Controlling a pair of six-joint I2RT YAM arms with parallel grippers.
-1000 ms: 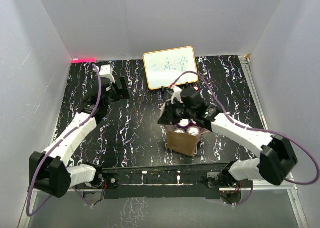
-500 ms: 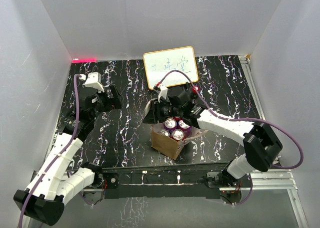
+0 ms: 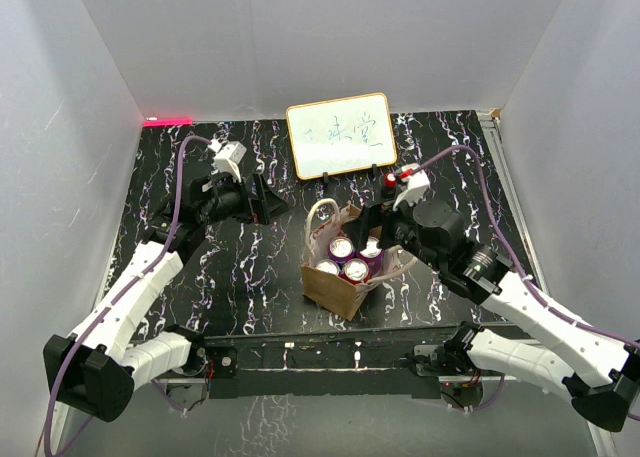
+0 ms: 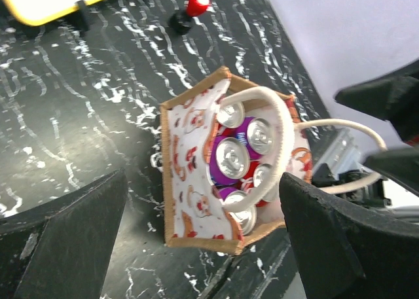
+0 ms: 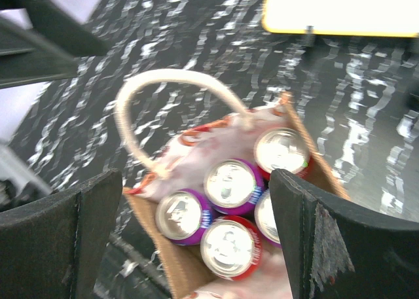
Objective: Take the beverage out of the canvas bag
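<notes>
Black left gripper (image 3: 265, 199): jaws wide, empty, near the canvas bag (image 3: 335, 289); we judge it ready to steady it.
Tan canvas bag: upright between both grippers, mouth open, beverage cans (image 3: 345, 259) packed inside.
Matching right gripper (image 3: 372, 227): spread wide, empty, beside the rim, placed to reach a can.

1. Table (image 3: 250, 277): black top with white marble-like veins, spanning wall to wall
2. Walls (image 3: 300, 37): plain white, at the back and both sides, evenly lit
3. Board (image 3: 340, 135): white, yellow-framed, upright near the table's back edge, faint writing on it
4. Red light (image 3: 167, 121): short strip at the back left corner
5. Rail (image 3: 330, 357): dark bar along the near edge
</notes>
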